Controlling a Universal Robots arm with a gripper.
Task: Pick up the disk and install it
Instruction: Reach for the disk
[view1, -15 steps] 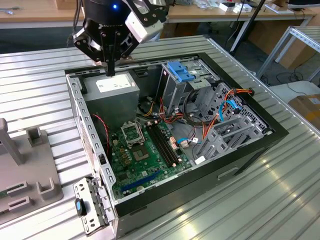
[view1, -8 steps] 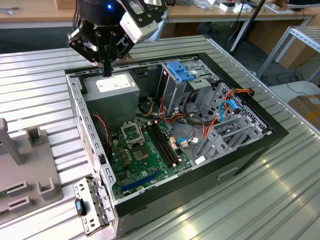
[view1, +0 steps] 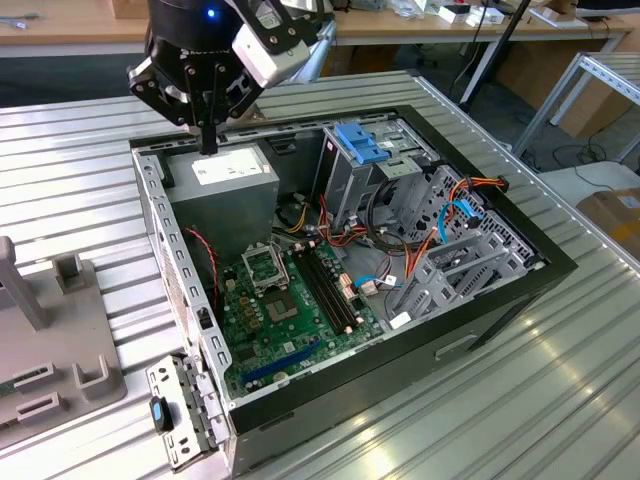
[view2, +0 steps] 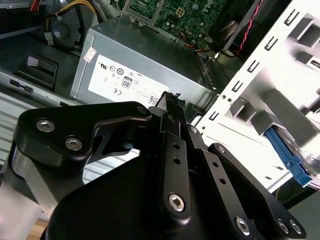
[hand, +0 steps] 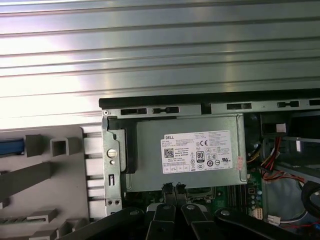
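1. Hovering over the open black desktop computer case (view1: 500, 300), the black end effector (view1: 207, 140) has its fingers pressed together and pinches nothing.
2. Just beneath its tips sits the big grey metal power-supply box with a white label (hand: 190, 150), which is not the task's thing.
3. Further inside the case stands the tall metal drive cage with a blue plastic latch (view1: 358, 148).
4. Outside the case wall, on the ribbed metal table (hand: 150, 50), the grey plastic fixture (hand: 50, 200) carries a bright blue strip, which I judge to be the disk (hand: 10, 147); its metal body is hidden.
5. By my judgement, pickup and installation both remain undone.
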